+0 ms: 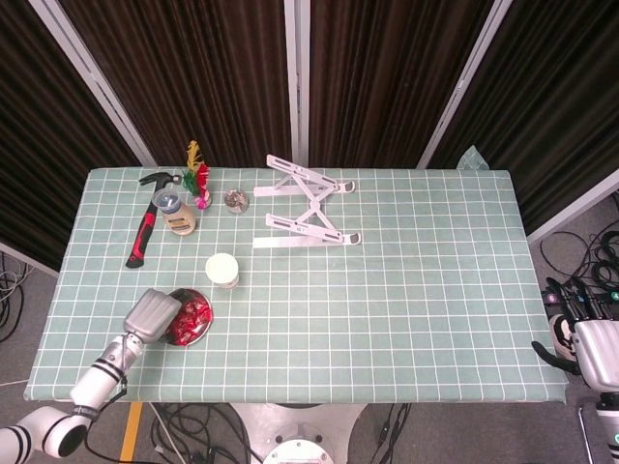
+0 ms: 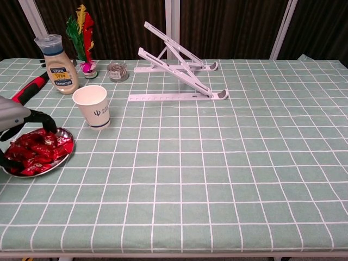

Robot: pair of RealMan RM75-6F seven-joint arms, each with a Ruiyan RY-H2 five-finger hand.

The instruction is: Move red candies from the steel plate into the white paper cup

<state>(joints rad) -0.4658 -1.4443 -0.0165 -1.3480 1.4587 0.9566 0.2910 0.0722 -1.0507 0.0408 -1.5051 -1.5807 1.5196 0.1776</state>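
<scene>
On the desk (image 1: 406, 290), covered in a green checked cloth, the steel plate (image 2: 61, 159) sits near the front left corner, heaped with red candies (image 2: 38, 151) in crinkled wrappers lying every which way, so the pile has no common long axis. The plate itself is round and lies flat. Just behind it and slightly toward the centre stands the white paper cup (image 2: 93, 106), upright, its open mouth facing straight up, apart from the plate's rim.

The left hand (image 1: 153, 314) hangs over the left part of the plate, its back turned to the head camera. In the chest view its dark fingers (image 2: 42, 119) are spread and curved downward toward the candies, with the thumb low at the plate's near-left edge; only the heaped candies show between them, so the hand is wide and holds nothing that can be seen. Whether the fingertips touch the candies cannot be told.

The right hand (image 1: 590, 350) rests off the desk's front right corner, well away from everything; only its back and some dark fingers show, and I cannot tell how it stands.

At the far left of the desk lie a red-handled hammer (image 1: 145, 227), a sauce bottle (image 2: 58, 65), a feathered shuttlecock (image 2: 82, 38) and a small round tin (image 2: 117, 70). A white folding laptop stand (image 2: 176, 70) sits mid-back.
</scene>
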